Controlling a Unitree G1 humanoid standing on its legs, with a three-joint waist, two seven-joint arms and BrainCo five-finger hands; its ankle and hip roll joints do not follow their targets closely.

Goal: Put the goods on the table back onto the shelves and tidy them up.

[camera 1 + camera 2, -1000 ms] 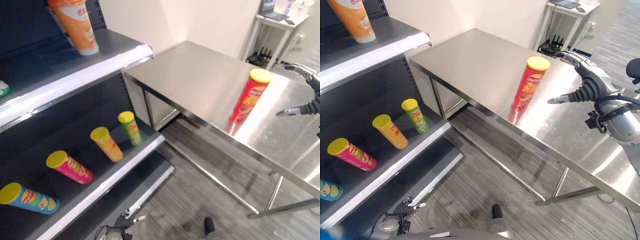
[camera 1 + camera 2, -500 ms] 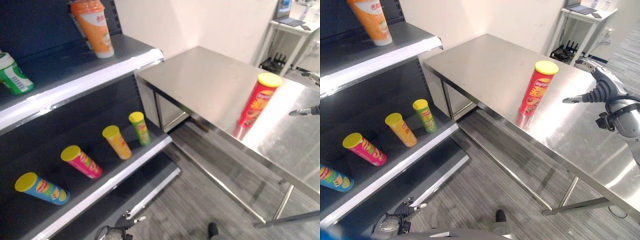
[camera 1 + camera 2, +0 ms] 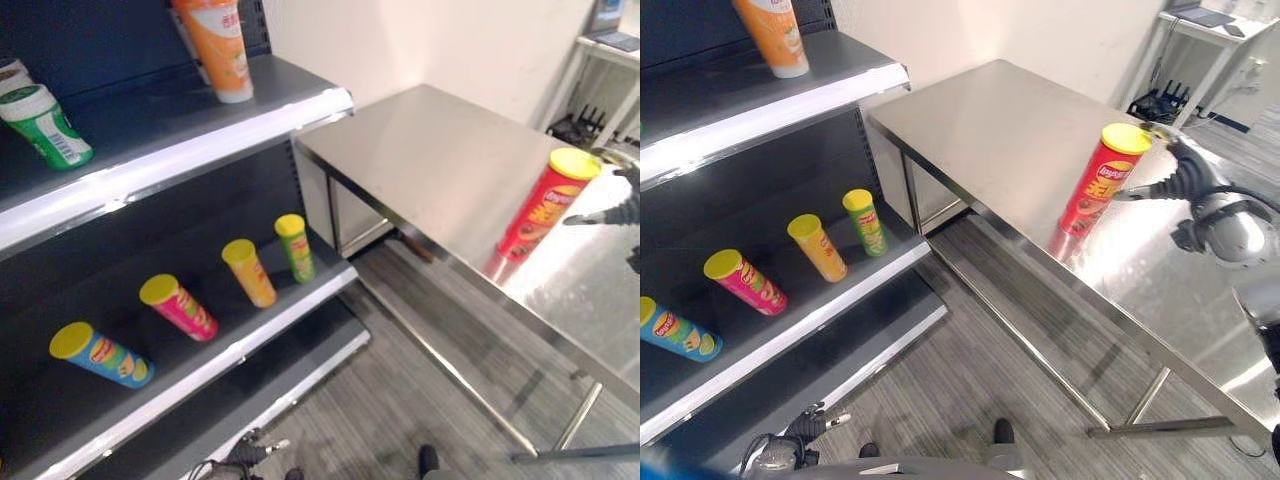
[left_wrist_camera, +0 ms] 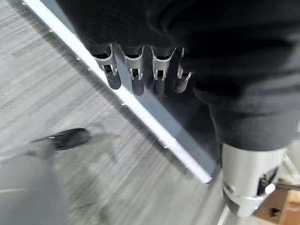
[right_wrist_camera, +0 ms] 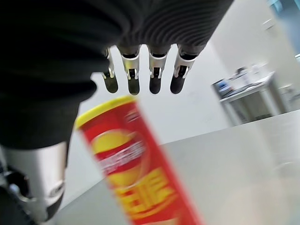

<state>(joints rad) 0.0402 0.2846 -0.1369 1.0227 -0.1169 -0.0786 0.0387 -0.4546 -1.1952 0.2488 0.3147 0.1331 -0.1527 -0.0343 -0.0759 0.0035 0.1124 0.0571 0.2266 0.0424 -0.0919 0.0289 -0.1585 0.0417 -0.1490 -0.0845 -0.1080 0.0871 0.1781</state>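
Red crisp tube (image 3: 1102,180), yellow-lidded, stands upright on the steel table (image 3: 990,120) near its front edge; it is the one item seen on the table.

Right hand (image 3: 1170,180) is held just beside the tube's upper part, on the side away from the shelves. In the right wrist view its fingers (image 5: 157,77) are spread straight above the tube's lid, thumb apart, nothing enclosed. Contact with the tube cannot be confirmed.

Left hand (image 4: 140,70) is seen in its wrist view low over the floor beside the shelf base, fingers relaxed, nothing held.

Shelf unit (image 3: 200,130) stands well apart from the tube, at the table's other end. On its lower shelf (image 3: 250,340) four tubes stand upright in a row: a blue tube (image 3: 100,353), a pink tube (image 3: 178,306), an orange-yellow tube (image 3: 248,271) and a green tube (image 3: 295,246). On the upper shelf an orange cup (image 3: 222,45) and a green-and-white bottle (image 3: 45,122) are noted.

Step judged: approach to grasp, with the tube not yet taken. The next move is judged to call for the open fingers and thumb to be brought round the tube's body and closed squarely, since a tall narrow tube tips easily if pushed near the lid. A lift and carry to the shelf would then be required.
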